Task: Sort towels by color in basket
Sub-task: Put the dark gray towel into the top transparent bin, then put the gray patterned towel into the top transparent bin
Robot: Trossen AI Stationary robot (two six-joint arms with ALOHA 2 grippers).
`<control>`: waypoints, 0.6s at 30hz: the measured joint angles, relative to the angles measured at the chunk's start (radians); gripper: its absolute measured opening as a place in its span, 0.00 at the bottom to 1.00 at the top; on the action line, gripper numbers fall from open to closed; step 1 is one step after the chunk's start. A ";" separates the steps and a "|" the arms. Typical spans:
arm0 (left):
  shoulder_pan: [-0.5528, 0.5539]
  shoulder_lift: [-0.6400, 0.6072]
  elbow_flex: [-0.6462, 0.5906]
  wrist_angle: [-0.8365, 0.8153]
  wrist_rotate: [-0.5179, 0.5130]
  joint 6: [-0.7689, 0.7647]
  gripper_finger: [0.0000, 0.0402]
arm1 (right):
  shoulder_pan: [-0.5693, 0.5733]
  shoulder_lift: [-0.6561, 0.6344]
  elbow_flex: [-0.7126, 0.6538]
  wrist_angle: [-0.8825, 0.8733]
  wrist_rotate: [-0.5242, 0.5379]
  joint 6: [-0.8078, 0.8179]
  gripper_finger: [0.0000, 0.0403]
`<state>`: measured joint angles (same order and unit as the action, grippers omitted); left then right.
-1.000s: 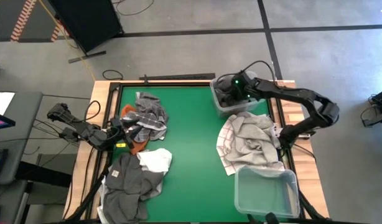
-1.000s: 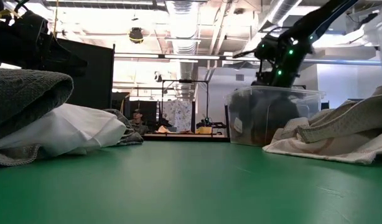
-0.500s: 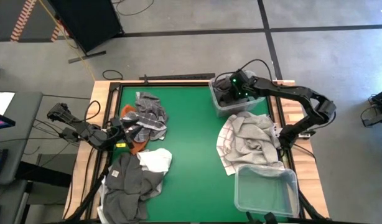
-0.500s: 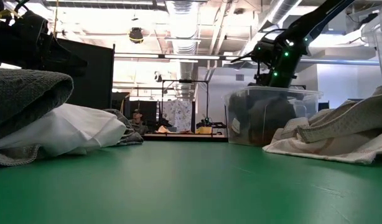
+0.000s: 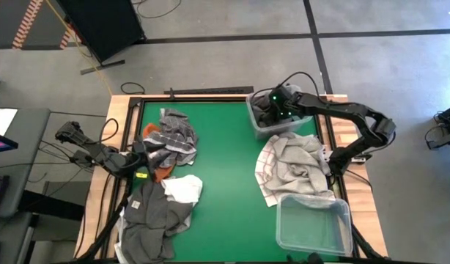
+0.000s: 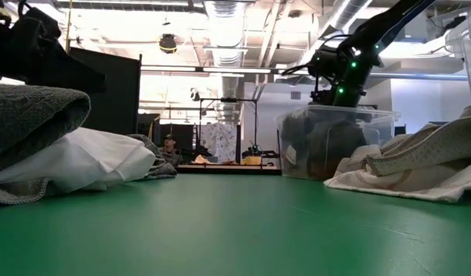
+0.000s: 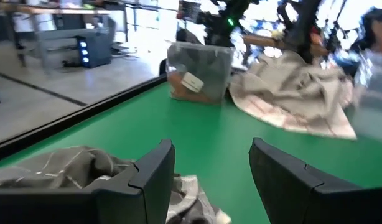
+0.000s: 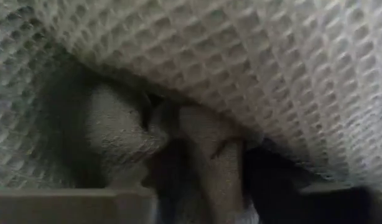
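Observation:
My left gripper (image 5: 142,158) (image 7: 209,149) waits open at the table's left edge, level, just over the grey plaid towel (image 5: 174,133) (image 7: 54,168), with nothing between its fingers. An orange towel (image 5: 159,173), a white towel (image 5: 185,188) and a dark grey towel (image 5: 152,218) lie heaped on the left half. A white towel with reddish grid lines (image 5: 294,167) lies on the right. My right gripper (image 5: 273,107) (image 6: 327,96) reaches down into the far clear bin (image 5: 263,130), close over waffle-weave cloth (image 8: 241,62).
A second clear bin (image 5: 313,226) stands at the near right corner, its rim touching the grid towel. The far bin (image 6: 335,146) holds dark cloth with some orange at the bottom. Bare green mat (image 5: 225,183) runs down the middle.
My left gripper has rolled a little about its own axis without shifting place. My right gripper stays over the far bin.

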<state>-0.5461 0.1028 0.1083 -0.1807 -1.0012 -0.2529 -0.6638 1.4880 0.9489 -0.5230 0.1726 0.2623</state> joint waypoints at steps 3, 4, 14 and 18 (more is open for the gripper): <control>0.000 0.018 0.018 -0.018 0.048 0.030 0.49 | 0.020 -0.017 0.000 0.000 -0.001 -0.003 0.59; 0.000 0.030 0.027 -0.017 0.056 0.035 0.49 | 0.028 -0.027 0.000 -0.002 -0.001 -0.003 0.61; 0.035 0.245 0.111 -0.070 0.058 0.007 0.49 | 0.103 -0.199 0.002 -0.003 -0.002 -0.001 0.66; 0.086 0.351 0.156 -0.069 0.098 0.006 0.49 | 0.134 -0.274 0.002 -0.004 -0.002 0.000 0.66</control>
<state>-0.4596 0.4535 0.2640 -0.2497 -0.9032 -0.2474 -0.5295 1.2142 0.9508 -0.5270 0.1710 0.2622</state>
